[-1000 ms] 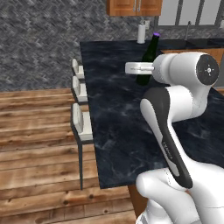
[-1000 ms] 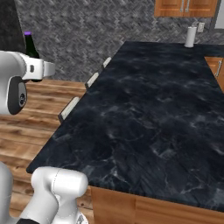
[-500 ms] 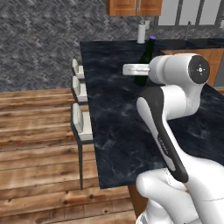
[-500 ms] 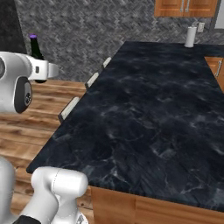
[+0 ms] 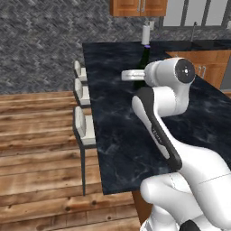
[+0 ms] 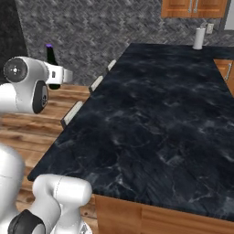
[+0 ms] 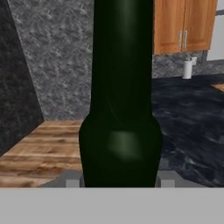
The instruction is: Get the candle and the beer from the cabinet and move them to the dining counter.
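Black dining counter (image 6: pixel 155 119) spreads rightward; hand view shows jaws apparently clamping the beer (image 7: pixel 120 100) upright.

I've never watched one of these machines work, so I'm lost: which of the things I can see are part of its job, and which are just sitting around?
Part of the job:
- the beer, upright and clamped in the hand
- the dining counter, where it is headed

Just lying about:
- the paper-towel roll at the counter's far end
- the stools along the counter's side
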Motion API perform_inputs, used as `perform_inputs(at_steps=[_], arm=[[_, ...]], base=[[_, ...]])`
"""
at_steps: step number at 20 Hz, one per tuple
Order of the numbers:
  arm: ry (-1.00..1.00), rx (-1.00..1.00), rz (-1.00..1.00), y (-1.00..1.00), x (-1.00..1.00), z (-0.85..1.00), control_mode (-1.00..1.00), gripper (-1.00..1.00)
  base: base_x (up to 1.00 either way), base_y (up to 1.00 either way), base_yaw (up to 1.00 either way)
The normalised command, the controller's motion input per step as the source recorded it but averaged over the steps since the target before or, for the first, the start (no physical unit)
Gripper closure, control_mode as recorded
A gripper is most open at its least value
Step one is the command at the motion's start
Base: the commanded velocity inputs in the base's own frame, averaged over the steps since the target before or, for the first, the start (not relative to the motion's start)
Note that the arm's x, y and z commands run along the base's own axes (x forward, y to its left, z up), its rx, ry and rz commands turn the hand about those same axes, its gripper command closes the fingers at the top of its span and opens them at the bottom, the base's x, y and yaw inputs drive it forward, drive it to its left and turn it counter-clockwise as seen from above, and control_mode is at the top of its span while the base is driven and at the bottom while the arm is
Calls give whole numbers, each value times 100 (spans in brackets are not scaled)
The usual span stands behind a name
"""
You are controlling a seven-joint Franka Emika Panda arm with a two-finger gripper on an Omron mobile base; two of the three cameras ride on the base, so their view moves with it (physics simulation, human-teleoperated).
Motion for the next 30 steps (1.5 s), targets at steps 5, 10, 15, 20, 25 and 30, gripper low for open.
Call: perform_inputs(at_steps=[5,10,15,20,25,30], arm=[[1,-11,-16,-7,37,-57,-100,100],[19,-1,-36,37,31,-24,-100,100],[22,1,-36,38,6,-12,-100,100],[1,2,-24,20,9,-22,-100,100],[0,4,-14,19,24,-24,-100,100],[-10,0,-2,0,-1,-44,-100,100]], base=[[0,0,0],[0,0,0],[0,0,0],[0,0,0],[0,0,0],[0,0,0]])
